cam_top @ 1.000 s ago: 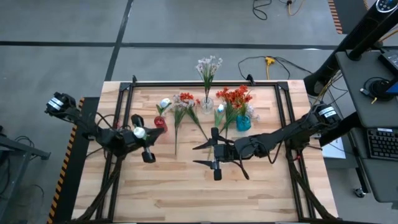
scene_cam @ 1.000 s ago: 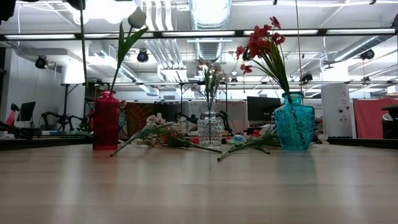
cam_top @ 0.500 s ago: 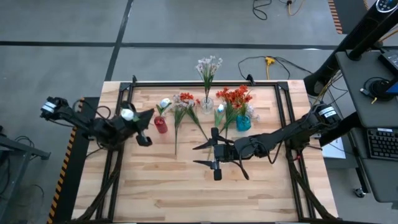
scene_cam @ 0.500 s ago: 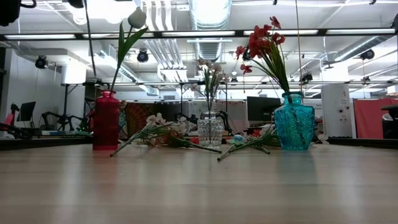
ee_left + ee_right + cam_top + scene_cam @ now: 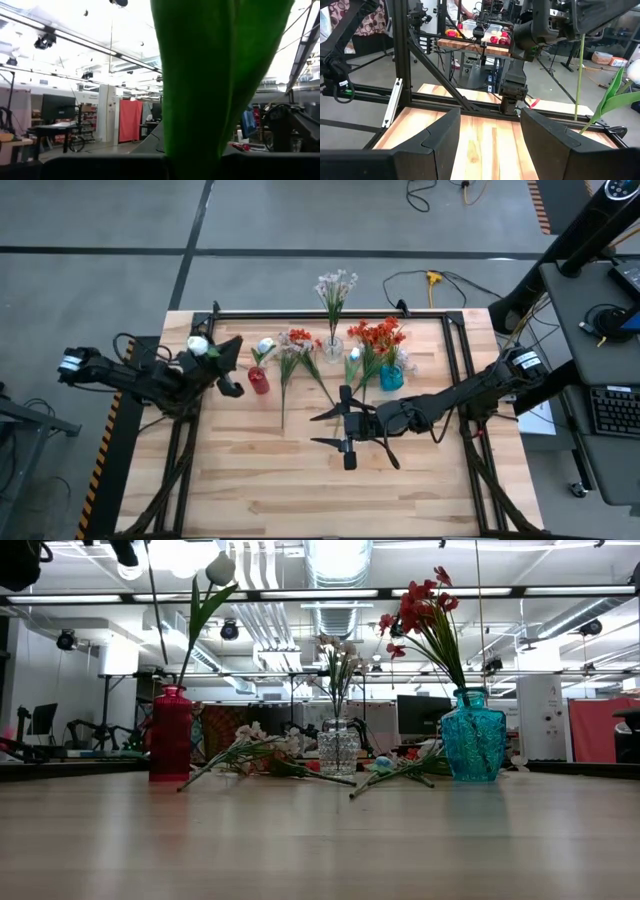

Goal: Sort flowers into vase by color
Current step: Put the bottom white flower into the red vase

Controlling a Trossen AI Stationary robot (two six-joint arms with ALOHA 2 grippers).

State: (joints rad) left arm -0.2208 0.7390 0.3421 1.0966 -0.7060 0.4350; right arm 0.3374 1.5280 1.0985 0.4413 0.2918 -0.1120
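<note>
My left gripper (image 5: 230,383) hovers just left of the red vase (image 5: 258,380), shut on a white tulip whose bud (image 5: 197,345) shows above the wrist. Its green leaf (image 5: 220,75) fills the left wrist view. The red vase holds another white tulip (image 5: 220,568). Pink-white sprays (image 5: 337,283) stand in the clear vase (image 5: 338,748), and orange-red blooms (image 5: 420,605) in the blue vase (image 5: 472,737). Loose stems (image 5: 295,360) lie on the table between the vases. My right gripper (image 5: 340,430) is open over the table's middle, touching nothing. My left gripper holds the white tulip by its green stalk, where the leaf (image 5: 200,145) rises out between the dark fingers (image 5: 100,167). The flower is lifted clear of the table. Its thin stalk (image 5: 153,610) hangs down beside the red vase. The pinch itself is hidden behind the leaf.
More loose stems (image 5: 362,368) lie by the blue vase (image 5: 390,376). A black frame (image 5: 330,313) runs along the table's far and side edges. Bare wood (image 5: 300,480) stretches along the near half of the table.
My left gripper has moved toward the table's far edge and a little left, carrying the white tulip with it and staying shut. The hanging stalk has drifted closer to the red vase in the low view. My right arm has kept still.
</note>
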